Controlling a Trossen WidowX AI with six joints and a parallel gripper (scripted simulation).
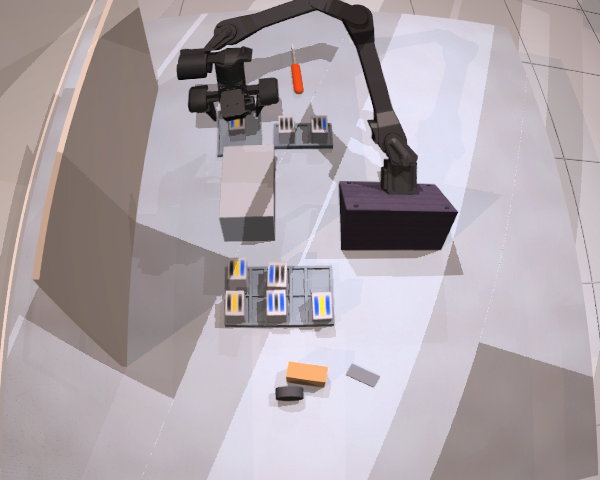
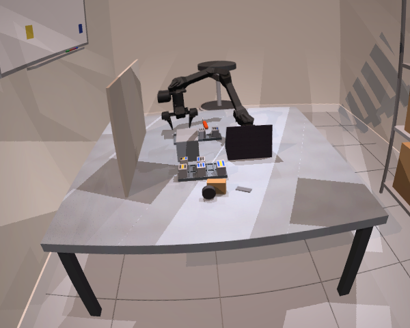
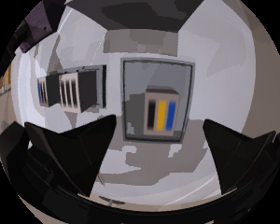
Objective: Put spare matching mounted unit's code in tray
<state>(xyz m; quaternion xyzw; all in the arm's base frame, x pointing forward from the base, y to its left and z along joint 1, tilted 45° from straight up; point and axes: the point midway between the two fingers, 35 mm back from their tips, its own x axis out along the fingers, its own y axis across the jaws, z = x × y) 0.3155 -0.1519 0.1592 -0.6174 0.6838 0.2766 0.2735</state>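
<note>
A spare block (image 1: 236, 123) (image 3: 161, 112) with black, yellow and blue stripes on top stands upright inside the grey tray (image 1: 226, 141) (image 3: 156, 69), near the tray's rear side. My gripper (image 1: 236, 116) (image 2: 180, 128) (image 3: 162, 121) is open and empty, above the block, with a fingertip out to each side. Other spares stand in the large rack (image 1: 279, 325) (image 2: 202, 178); one spare (image 1: 237, 269) there also has black, yellow and blue stripes. No printed code on the back of a mounted unit is readable in these views.
A light grey box (image 1: 247, 180) (image 2: 187, 136) stands just in front of the tray. A small rack (image 1: 303, 145) with two striped blocks is beside the tray. A screwdriver (image 1: 297, 78) lies behind it. A tall panel (image 1: 91, 196) stands left. An orange block (image 1: 306, 373) and a black disc (image 1: 289, 393) are in front.
</note>
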